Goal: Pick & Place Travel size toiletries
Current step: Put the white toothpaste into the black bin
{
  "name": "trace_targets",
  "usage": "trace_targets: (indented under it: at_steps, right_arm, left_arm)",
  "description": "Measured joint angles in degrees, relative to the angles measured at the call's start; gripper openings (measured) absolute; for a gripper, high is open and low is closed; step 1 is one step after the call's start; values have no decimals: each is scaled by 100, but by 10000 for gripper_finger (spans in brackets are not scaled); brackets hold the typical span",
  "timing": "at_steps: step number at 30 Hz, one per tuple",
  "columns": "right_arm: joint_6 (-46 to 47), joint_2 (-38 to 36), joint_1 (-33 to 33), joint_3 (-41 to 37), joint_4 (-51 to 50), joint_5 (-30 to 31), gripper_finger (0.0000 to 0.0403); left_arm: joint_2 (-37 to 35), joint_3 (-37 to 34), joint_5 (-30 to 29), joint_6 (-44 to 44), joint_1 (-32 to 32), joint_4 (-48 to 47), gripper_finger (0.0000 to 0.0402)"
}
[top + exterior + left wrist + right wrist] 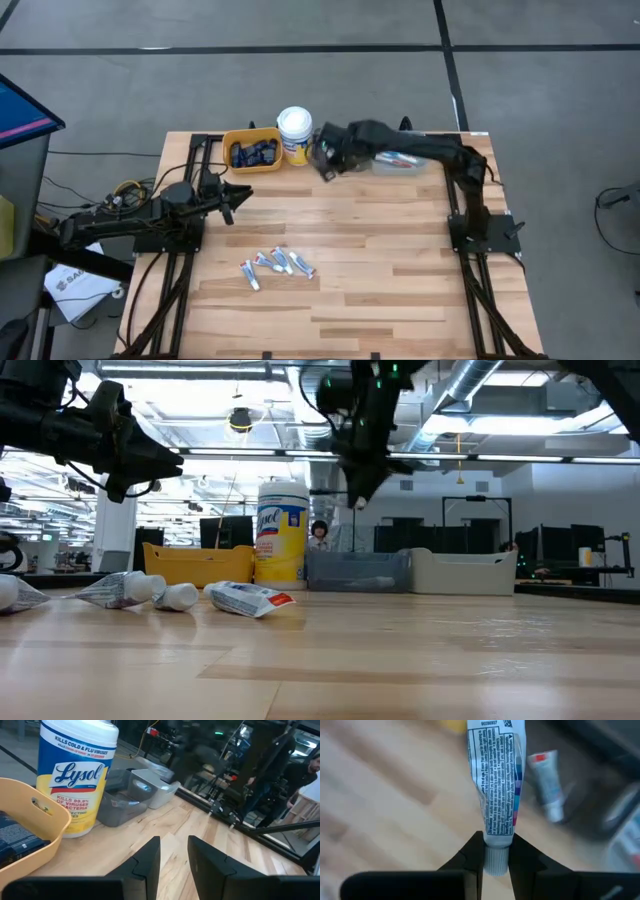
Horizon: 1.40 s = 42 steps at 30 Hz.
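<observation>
Between the right gripper's (496,855) closed fingers sits a small white tube (497,785), pinched at its cap end and held up off the table beside the wipes tub (295,133). This looks like the carry step, with four more tubes (277,265) lying well behind the tool toward the front. Next comes lining up over the grey bin (398,162) just beyond the fingers and letting go; the left gripper (174,857) waits slightly parted, holding nothing.

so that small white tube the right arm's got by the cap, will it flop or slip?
Probably light. The small white tube juts out straight from the right end effector, so it seems fairly stiff. The grip is only on its narrow cap, so it may pivot or slip.
</observation>
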Motion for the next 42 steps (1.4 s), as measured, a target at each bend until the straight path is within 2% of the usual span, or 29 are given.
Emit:
trace_targets:
  at_steps: [5, 10, 20, 23, 30, 33, 36, 39, 42]
  right_arm:
    - [-693, 153, -691, -16, 24, -14, 54]
    - [-1020, 337, -1041, -73, 350, -14, 61]
    - [-1542, 706, -1185, -80, 627, 127, 74]
    - [-1711, 705, -1186, -59, 789, 132, 104]
    - [-1672, 704, -1212, -66, 749, 128, 221]
    - [-1500, 646, -1133, -64, 696, -250, 246]
    - [-1395, 608, -820, 112, 610, -653, 245]
    - [-1394, 609, -253, 266, 403, -969, 235]
    - [-1392, 610, 428, 269, 426, -946, 226]
  left_arm:
    - [0, 0, -1, 0, 0, 23, 95]
    - [0, 0, -4, 0, 0, 52, 95]
    - [0, 0, -23, 0, 0, 102, 95]
    - [0, 0, -22, 0, 0, 100, 95]
    - [0, 0, -1, 0, 0, 102, 95]
    - [0, 0, -3, 0, 0, 102, 95]
    - [0, 0, -3, 0, 0, 116, 95]
    - [0, 0, -5, 2, 0, 147, 95]
    - [0, 0, -6, 2, 0, 150, 95]
